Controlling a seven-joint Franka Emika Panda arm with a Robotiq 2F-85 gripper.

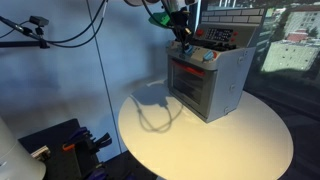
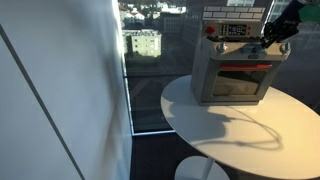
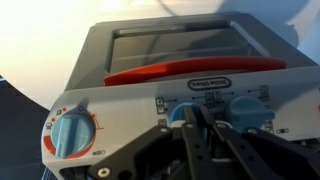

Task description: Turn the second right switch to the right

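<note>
A small grey toy oven with a glass door (image 1: 215, 85) stands on a round white counter (image 1: 200, 145), towards its far side in both exterior views (image 2: 235, 85). A long red handle (image 3: 195, 70) runs across the oven door, and the pale control panel lies on the near side of that handle in the wrist view. Four knobs sit in a row on the panel. A large blue dial with an orange-red ring (image 3: 72, 135) is at the left end and a round blue knob (image 3: 247, 108) is second from the right. Between them is the small blue knob (image 3: 179, 114), most of it hidden behind the dark fingers. The black tool (image 3: 197, 122) is on the panel, clenched around this small knob, with one finger on each side of it. In an exterior view the tool (image 1: 183, 40) reaches down from above onto the oven's upper front edge. The same contact shows near the middle of the panel (image 2: 268, 38). A dark cable's shadow curls across the counter to the left of the oven.
</note>
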